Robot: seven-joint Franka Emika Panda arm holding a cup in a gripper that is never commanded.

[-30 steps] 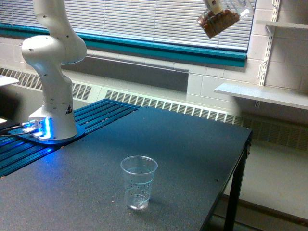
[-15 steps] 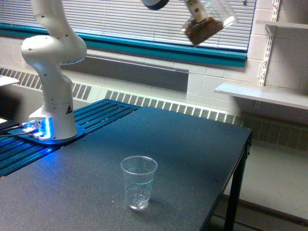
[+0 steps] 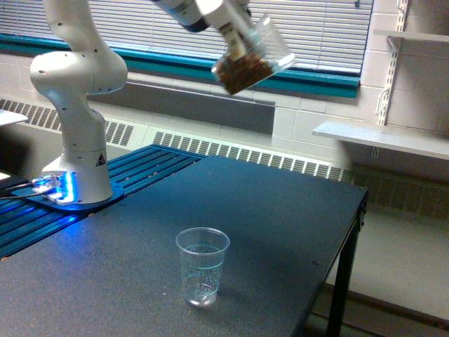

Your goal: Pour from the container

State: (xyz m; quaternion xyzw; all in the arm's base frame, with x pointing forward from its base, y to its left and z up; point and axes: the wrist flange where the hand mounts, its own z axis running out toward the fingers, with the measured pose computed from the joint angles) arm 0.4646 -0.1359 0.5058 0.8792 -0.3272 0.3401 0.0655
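Note:
The container [image 3: 251, 60], a clear plastic cup with brown nut-like pieces lying in its lower end, hangs tilted high over the table, its open mouth turned up toward the exterior view's right. My gripper [image 3: 235, 38] is shut on it from the upper left; the fingers are mostly hidden behind the cup. Well below and a little to the exterior view's left stands a smaller clear tapered cup [image 3: 203, 266], upright and empty, near the front of the dark table [image 3: 280, 210].
The arm's white base [image 3: 77, 161] stands on a blue-lit slatted platform [image 3: 140, 168] at the exterior view's left. The table's edge and a leg [image 3: 344, 274] run down the right side. A white wall shelf [image 3: 386, 137] sits at right under the blinds.
The gripper and the container have swung down and toward the exterior view's left, from the top right corner to above the table's middle. The small cup has not moved.

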